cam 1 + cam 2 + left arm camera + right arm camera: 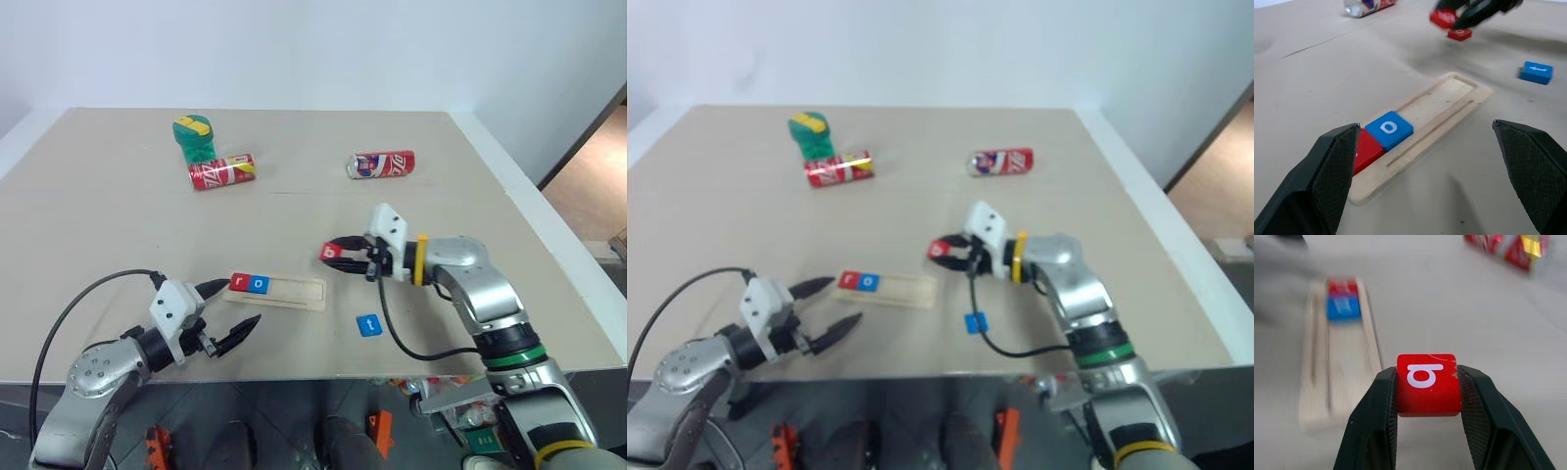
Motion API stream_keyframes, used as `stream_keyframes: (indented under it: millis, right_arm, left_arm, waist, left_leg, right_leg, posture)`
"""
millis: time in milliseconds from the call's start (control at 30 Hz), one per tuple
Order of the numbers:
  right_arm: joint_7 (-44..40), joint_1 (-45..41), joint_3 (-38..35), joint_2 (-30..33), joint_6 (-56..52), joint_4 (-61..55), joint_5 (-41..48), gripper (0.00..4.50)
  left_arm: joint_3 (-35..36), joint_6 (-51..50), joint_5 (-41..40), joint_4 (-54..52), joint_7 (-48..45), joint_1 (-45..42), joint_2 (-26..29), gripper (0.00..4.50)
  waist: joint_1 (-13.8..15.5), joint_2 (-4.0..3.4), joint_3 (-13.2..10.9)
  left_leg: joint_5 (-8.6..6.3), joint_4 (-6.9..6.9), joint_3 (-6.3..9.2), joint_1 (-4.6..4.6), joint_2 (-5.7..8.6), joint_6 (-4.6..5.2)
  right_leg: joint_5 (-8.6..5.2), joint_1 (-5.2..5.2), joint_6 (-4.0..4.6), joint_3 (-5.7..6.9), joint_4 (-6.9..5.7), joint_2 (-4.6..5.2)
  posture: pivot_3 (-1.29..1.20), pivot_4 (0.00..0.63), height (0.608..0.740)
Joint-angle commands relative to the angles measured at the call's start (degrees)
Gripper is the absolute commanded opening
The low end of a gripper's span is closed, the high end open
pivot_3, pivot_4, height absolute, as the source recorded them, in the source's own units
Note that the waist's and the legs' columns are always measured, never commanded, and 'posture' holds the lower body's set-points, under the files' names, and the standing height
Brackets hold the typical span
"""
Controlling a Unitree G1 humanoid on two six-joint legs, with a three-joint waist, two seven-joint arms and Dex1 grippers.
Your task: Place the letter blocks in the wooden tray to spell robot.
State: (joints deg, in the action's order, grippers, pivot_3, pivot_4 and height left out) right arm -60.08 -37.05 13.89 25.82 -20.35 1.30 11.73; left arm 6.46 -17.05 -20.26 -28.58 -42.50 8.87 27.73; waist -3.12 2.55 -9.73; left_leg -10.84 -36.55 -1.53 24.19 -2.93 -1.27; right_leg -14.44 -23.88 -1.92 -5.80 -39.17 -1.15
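The wooden tray [294, 292] lies near the table's front, with a red r block [240, 282] and a blue o block [259, 284] at its left end. Just right of the tray and above the table, my right gripper [335, 255] is shut on a red b block [1427, 384]. In the left wrist view another red block [1460, 34] lies on the table under it. A blue t block [368, 325] lies flat in front of the tray's right end. My left gripper [241, 303] stands open by the tray's left end, nothing between its fingers.
Two red soda cans [221, 171] [383, 164] lie on their sides at the back of the table. A green and yellow object [194, 137] stands beside the left can. The table's front edge runs just in front of my left gripper.
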Motion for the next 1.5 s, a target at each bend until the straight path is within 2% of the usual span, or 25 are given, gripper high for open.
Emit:
stream_keyframes:
  millis: [33, 167, 500, 1300, 1333, 1500]
  right_arm:
    - [-1.07, -1.09, 5.68, -2.98, 0.48, -0.30, -2.04, 1.19]
    - [-0.59, -1.63, 8.81, -5.41, 4.28, 4.95, -5.12, 1.19]
    - [0.29, -6.42, 8.74, -9.08, 8.68, 16.00, -7.72, 1.19]
    - [-0.06, -5.29, 9.19, -9.88, 6.64, 16.39, -8.82, 1.19]
    - [-0.08, -5.32, 9.18, -9.93, 6.46, 16.36, -8.75, 2.26]
    - [0.02, -5.29, 8.40, -10.60, 4.77, 15.25, -7.69, 3.92]
  left_arm:
    - [-0.46, 1.34, -0.11, -3.24, 2.25, 1.21, -1.05, 4.50]
    - [-1.61, 1.24, 0.08, -4.37, 4.20, 1.63, -1.83, 4.50]
    - [-3.58, 1.80, 1.17, -5.94, 6.56, 2.93, -1.27, 4.50]
    - [-6.02, 2.90, 3.08, -4.23, 7.37, 2.10, -0.84, 4.50]
    - [-6.06, 2.90, 3.13, -4.21, 7.36, 2.09, -0.80, 4.50]
    - [-6.06, 2.96, 3.40, -4.13, 7.38, 1.75, -0.74, 4.50]
  waist:
    - [0.18, 0.00, 0.01]
    - [0.37, 0.00, 0.01]
    - [0.25, 0.00, 0.01]
    - [0.28, 0.00, 0.01]
    - [0.28, 0.00, 0.01]
    - [0.27, 0.00, 0.01]
  left_leg:
    - [0.00, 0.02, 0.00, 0.00, -0.03, 0.00]
    - [0.00, 0.07, -0.01, 0.05, 0.03, 0.00]
    - [0.02, 0.02, -0.13, 0.03, 0.14, -0.04]
    - [0.02, 0.12, -0.09, 0.04, 0.13, -0.04]
    - [0.02, 0.12, -0.09, 0.04, 0.13, -0.04]
    - [0.02, 0.12, -0.08, 0.04, 0.12, -0.04]
  right_leg:
    - [-0.02, 0.00, 0.03, 0.01, 0.00, -0.01]
    - [-0.05, -0.03, 0.04, 0.01, 0.00, 0.05]
    - [0.01, -0.05, 0.04, 0.08, 0.06, 0.27]
    - [-0.03, -0.08, 0.07, 0.15, 0.06, 0.26]
    - [-0.03, -0.08, 0.07, 0.14, 0.06, 0.26]
    - [-0.04, -0.09, 0.08, 0.15, 0.06, 0.25]
  posture:
    - [0.00, 0.150, 0.740]
    - [0.00, 0.150, 0.740]
    - [0.00, 0.150, 0.740]
    - [0.00, 0.150, 0.740]
    - [0.00, 0.150, 0.740]
    - [0.00, 0.150, 0.740]
